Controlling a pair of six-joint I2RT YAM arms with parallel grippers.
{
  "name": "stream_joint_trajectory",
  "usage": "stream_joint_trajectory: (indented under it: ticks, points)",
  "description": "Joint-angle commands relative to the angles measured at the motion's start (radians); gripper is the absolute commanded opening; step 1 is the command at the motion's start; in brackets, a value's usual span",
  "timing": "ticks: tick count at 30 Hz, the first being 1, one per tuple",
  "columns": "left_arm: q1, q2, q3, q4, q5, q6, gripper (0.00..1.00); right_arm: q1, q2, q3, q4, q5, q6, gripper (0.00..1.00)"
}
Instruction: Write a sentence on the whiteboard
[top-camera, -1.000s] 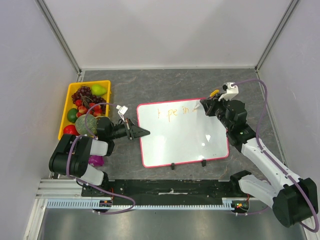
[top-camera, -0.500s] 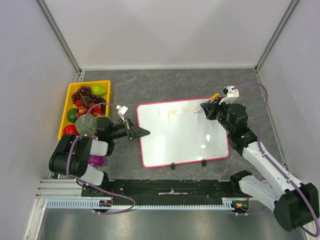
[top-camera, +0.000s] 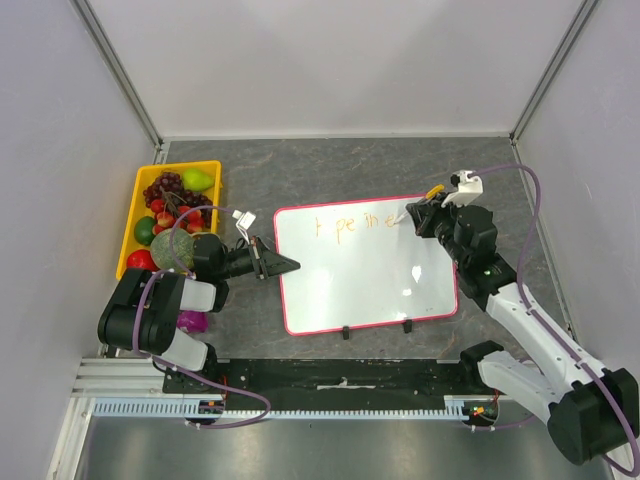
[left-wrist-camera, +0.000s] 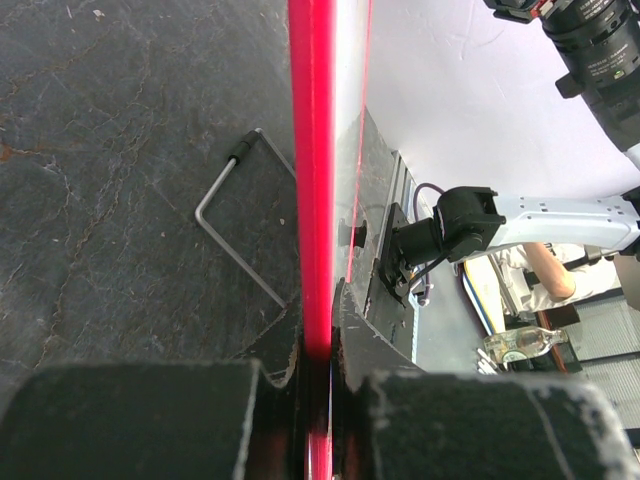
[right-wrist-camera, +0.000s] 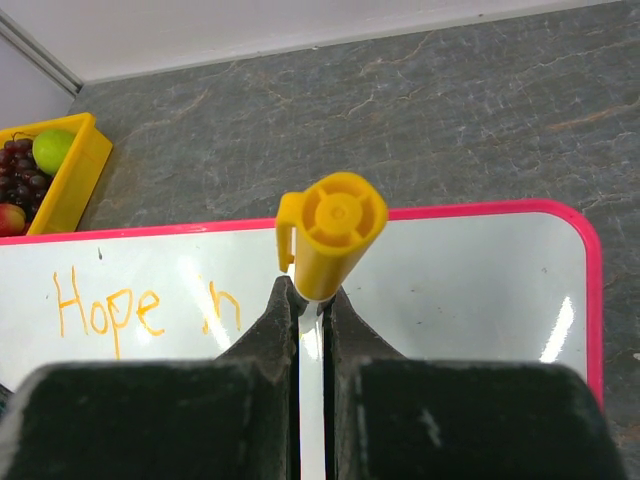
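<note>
Marker slightly farther right over whiteboard

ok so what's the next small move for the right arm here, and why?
Probably slide the marker slightly right along the first line to carry on the next word. The sentence shows "Hope in e" so far, the right gripper is shut on the marker just past "in", bare whiteboard lies beyond, and the left gripper clamps its edge.
</note>
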Motion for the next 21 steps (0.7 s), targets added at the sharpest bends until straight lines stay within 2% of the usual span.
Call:
stream_joint_trajectory:
  ticks: [1,21]
  points:
    - [-0.004,0.011,0.003,-0.039,-0.072,0.163,0.02,-0.004,-0.002,0.063,-0.033,0.04,-0.006,0.0]
    - [-0.002,0.01,0.002,-0.04,-0.072,0.163,0.02,-0.003,0.038,0.084,0.002,0.068,-0.016,0.0]
